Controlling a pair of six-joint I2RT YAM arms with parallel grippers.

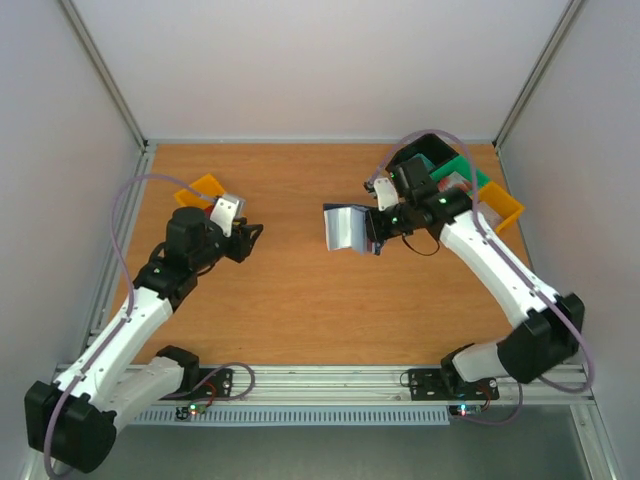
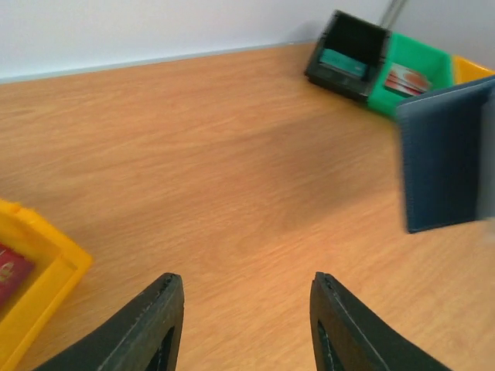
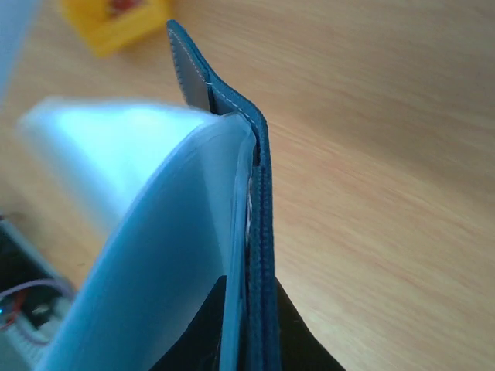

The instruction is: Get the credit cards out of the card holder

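Note:
My right gripper (image 1: 380,228) is shut on the card holder (image 1: 350,228), a navy wallet held open above the table with its pale grey-blue pockets facing up. In the right wrist view the wallet's edge (image 3: 259,224) sits between my black fingertips (image 3: 298,332); I cannot make out a card inside it. The left wrist view shows its navy back (image 2: 445,158) at the right. My left gripper (image 1: 245,238) is open and empty above bare wood (image 2: 246,282). A red credit card (image 2: 11,270) lies in the yellow bin (image 2: 46,294) at the left.
A black bin (image 1: 430,155), a green bin (image 1: 468,175) and a second yellow bin (image 1: 500,208) stand at the back right. The green bin (image 2: 410,73) holds a reddish card. The left yellow bin (image 1: 205,188) is behind the left gripper. Frame posts stand at the corners.

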